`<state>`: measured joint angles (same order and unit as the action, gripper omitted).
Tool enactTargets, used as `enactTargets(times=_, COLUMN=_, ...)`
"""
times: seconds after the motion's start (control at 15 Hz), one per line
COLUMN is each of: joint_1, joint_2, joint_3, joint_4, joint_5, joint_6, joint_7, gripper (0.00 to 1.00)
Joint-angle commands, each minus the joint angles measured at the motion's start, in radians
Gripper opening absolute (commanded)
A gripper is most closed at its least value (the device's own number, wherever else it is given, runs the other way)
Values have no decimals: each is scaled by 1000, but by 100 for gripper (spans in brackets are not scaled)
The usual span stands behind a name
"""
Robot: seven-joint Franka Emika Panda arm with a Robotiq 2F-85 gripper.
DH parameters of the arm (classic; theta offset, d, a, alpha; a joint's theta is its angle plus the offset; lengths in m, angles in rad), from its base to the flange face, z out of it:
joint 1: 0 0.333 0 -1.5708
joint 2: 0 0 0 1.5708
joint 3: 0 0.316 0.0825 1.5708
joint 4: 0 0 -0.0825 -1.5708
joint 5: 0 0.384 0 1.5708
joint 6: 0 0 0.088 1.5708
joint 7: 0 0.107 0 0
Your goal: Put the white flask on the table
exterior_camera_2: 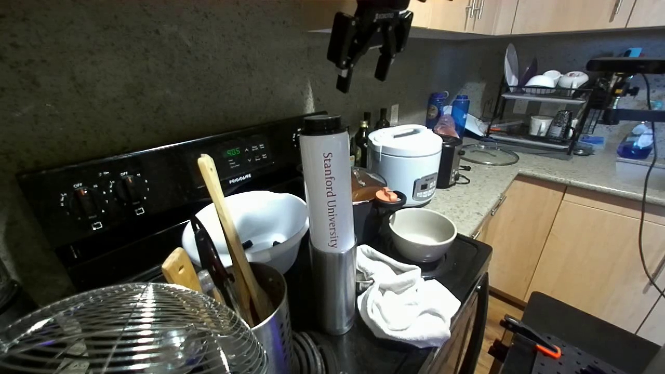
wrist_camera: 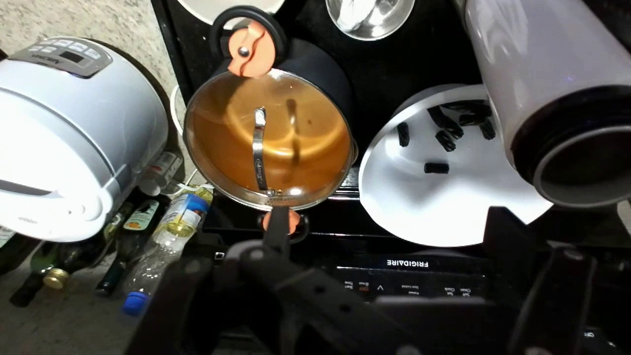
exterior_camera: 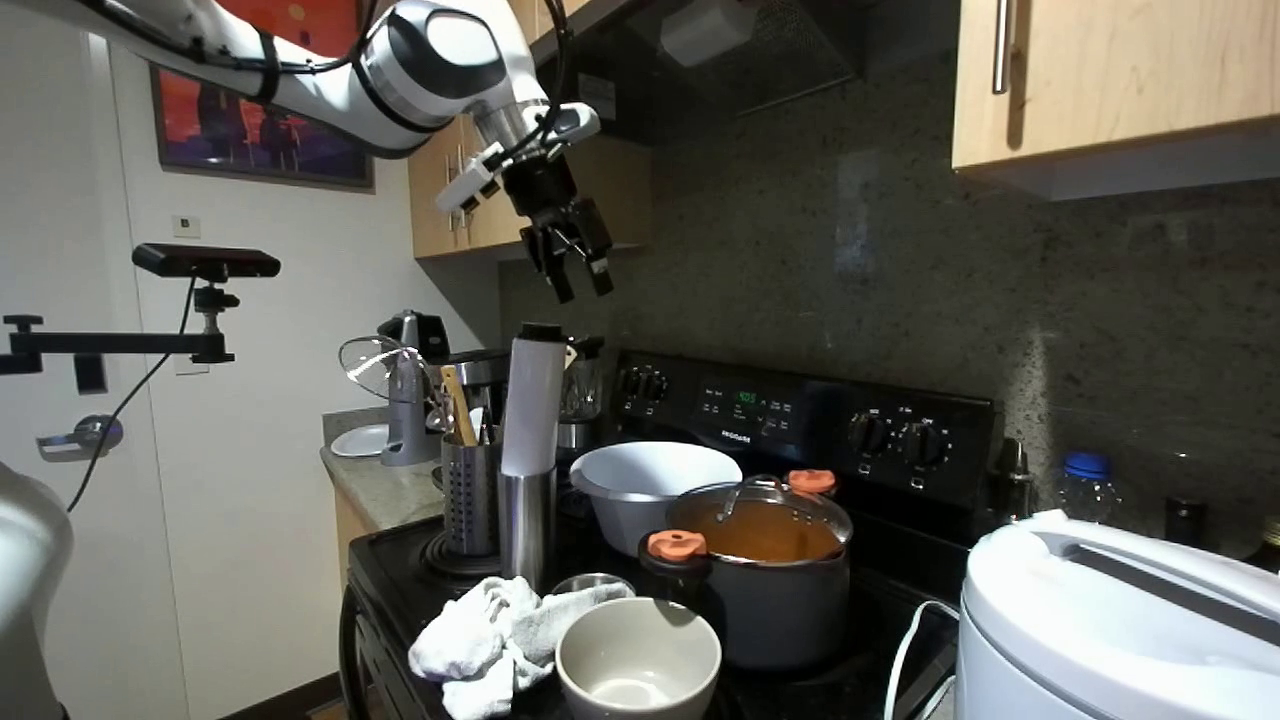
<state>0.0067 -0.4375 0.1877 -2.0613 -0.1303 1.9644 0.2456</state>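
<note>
In an exterior view, from left to right on the counter [exterior_camera: 400, 565] stood the utensil holder [exterior_camera: 468, 510], the canister [exterior_camera: 527, 530], the basin [exterior_camera: 630, 515] and the pot [exterior_camera: 785, 615], with the lid [wrist_camera: 259, 148] on the pot. The flask [exterior_camera: 532, 410] rose nearly upright in or on the canister; which could not be told. Small pieces [wrist_camera: 437, 168] lay in the basin. The cloth [exterior_camera: 470, 640] lay before the canister, and the bowl [exterior_camera: 638, 655] sat just right of the cloth, in front of the pot. The control panel [exterior_camera: 700, 400] rose behind basin and pot. On the right, past the counter's edge, stood the rice cooker [exterior_camera: 1060, 640], bottles [exterior_camera: 1088, 490] behind it. The claw [exterior_camera: 584, 292] hung higher than the flask, apart from it.
</note>
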Motion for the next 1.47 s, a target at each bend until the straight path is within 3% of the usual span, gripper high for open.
enactTargets(times=0.0, joint_1=24, joint_2=105, joint_3=11, joint_4=90, joint_5=1, joint_6=-9, joint_7=20, gripper=100)
enactTargets(times=0.47, joint_1=66, joint_2=189, joint_3=8, joint_4=157, joint_5=5, joint_6=-34, joint_7=17, gripper=100)
enactTargets(times=1.4, joint_1=78, joint_2=170, joint_3=-2, joint_4=161, joint_5=32, joint_6=-131, joint_7=19, gripper=100)
